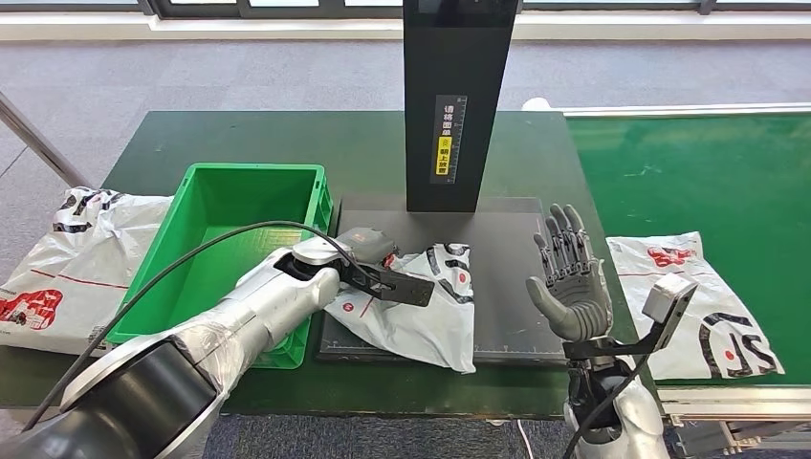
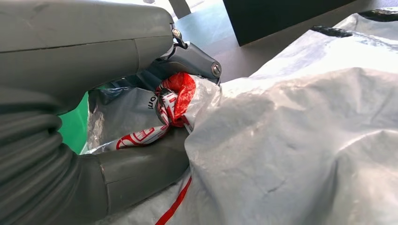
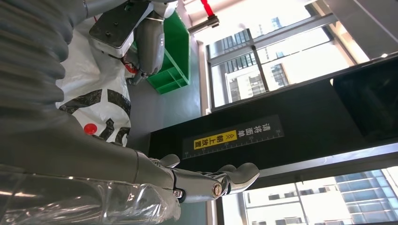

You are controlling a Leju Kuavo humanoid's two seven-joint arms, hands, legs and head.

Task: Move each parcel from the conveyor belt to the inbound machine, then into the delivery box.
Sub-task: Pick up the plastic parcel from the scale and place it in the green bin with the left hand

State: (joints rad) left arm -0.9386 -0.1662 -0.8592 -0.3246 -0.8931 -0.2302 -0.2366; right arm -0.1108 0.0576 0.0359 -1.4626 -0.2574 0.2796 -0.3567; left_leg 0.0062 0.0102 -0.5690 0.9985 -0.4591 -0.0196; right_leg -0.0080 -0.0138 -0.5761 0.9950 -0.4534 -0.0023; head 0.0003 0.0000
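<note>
Left hand: the left hand (image 1: 368, 256) grips a bunched edge of the white parcel (image 1: 421, 316) — the left wrist view shows red-printed plastic (image 2: 176, 96) crumpled between thumb and fingers.

Parcel in play: the white parcel lies crumpled on the inbound machine's black platform (image 1: 507, 287), its left edge reaching past the platform toward the green delivery box (image 1: 239, 206).

Right hand: the right hand (image 1: 571, 277) is raised over the platform's right side, palm toward the head camera and fingers spread, holding nothing; in the right wrist view its fingers (image 3: 225, 178) stand in front of the scanner column.

Inbound machine: a black upright column (image 1: 457, 96) rises from the back of the platform, bearing a yellow-and-black label (image 1: 446, 153).

Delivery box: the green crate sits on the dark green table (image 1: 363, 143), just left of the platform — the left forearm crosses its near right corner.

Conveyor belt: on the green belt (image 1: 698, 172) to the right, a second parcel (image 1: 693, 301) lies flat near the front edge.

Also on the table: a third parcel (image 1: 72, 258) rests left of the crate, overhanging the table's edge.
</note>
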